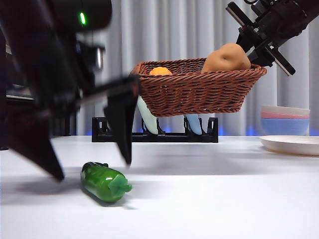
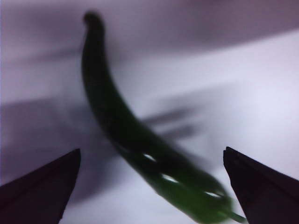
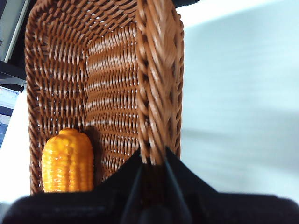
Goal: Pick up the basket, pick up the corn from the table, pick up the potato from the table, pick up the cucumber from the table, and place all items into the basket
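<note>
The green cucumber (image 1: 104,182) lies on the white table (image 1: 209,199) at the front left. My left gripper (image 1: 92,169) stands open over it, one jaw on either side, not touching it. The left wrist view shows the blurred cucumber (image 2: 140,140) between the spread jaws of that gripper (image 2: 152,150). My right gripper (image 1: 259,50) is shut on the right end rim of the brown wicker basket (image 1: 194,92) and holds it in the air. The corn (image 1: 160,71) and the potato (image 1: 227,57) sit in the basket. In the right wrist view the gripper (image 3: 153,161) pinches the basket wall (image 3: 156,84), with the corn (image 3: 67,161) inside.
A black dish rack (image 1: 102,130) with pale blue pieces stands at the back, under the raised basket. Stacked bowls (image 1: 285,119) and a white plate (image 1: 291,144) sit at the right edge. A grey curtain closes the background.
</note>
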Tool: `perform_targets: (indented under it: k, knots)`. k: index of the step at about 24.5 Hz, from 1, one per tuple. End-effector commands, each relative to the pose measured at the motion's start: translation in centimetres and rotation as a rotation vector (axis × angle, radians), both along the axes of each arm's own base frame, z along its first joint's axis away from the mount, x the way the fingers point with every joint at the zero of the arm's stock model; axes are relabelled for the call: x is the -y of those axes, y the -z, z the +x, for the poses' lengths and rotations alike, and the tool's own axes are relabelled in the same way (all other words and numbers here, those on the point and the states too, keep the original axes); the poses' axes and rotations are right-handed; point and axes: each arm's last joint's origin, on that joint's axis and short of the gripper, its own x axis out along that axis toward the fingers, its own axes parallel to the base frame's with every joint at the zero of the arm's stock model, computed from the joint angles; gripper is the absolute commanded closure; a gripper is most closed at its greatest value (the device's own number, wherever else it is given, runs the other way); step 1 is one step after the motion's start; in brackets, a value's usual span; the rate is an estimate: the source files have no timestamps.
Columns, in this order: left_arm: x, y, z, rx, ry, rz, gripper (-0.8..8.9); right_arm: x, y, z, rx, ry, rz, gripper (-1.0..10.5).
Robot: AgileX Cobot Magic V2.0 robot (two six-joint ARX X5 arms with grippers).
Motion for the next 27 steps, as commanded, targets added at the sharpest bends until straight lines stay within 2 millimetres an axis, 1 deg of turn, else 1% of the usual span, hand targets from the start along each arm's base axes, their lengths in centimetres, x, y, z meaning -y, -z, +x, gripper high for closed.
perform_targets:
  k: [1,3,4,6,7,8,11,16,19,22,25,27]
  knots:
    - [0.1,1.5,0.5,-0.045,-0.012,0.019,2.53,-0.1,-0.2,0.2,0.007,-0.002,0.021,9.6]
    - [0.2,1.9,0.7,-0.046,-0.013,0.022,2.56,-0.1,-0.2,0.2,0.007,-0.002,0.020,9.6]
    - [0.2,1.9,0.7,-0.043,-0.012,0.020,2.85,-0.1,-0.2,0.3,0.009,-0.003,0.020,9.6]
    - [0.3,1.9,0.8,-0.030,0.001,0.016,4.94,-0.1,-0.2,0.3,0.010,-0.003,0.019,9.6]
    - [0.3,1.9,0.8,-0.023,0.017,0.018,6.30,-0.1,-0.2,0.3,0.010,-0.003,0.019,9.6]
    - [0.3,1.9,0.8,-0.019,0.036,0.025,8.16,-0.1,-0.2,0.3,0.010,-0.003,0.018,9.6]
    - [0.2,1.9,0.7,-0.019,0.065,0.053,8.21,-0.1,-0.2,0.3,0.010,-0.002,0.018,9.6]
    - [-0.3,2.0,0.4,-0.003,0.088,0.155,8.21,0.1,-0.2,0.3,0.011,0.004,0.018,9.6]
    - [-0.8,1.3,0.3,0.017,0.098,0.174,8.22,0.1,-0.2,0.3,0.011,0.004,0.018,9.6]
    - [-1.2,-0.4,-0.2,0.072,0.109,0.142,8.22,0.1,-0.2,0.3,0.010,0.004,0.018,9.6]
    - [-2.1,-3.4,-1.3,0.149,0.103,0.085,8.22,0.1,-0.2,0.3,0.010,0.005,0.017,9.6]
    - [-3.1,-5.9,-2.5,0.211,0.097,0.037,8.22,0.1,-0.2,0.3,0.010,0.007,0.016,9.6]
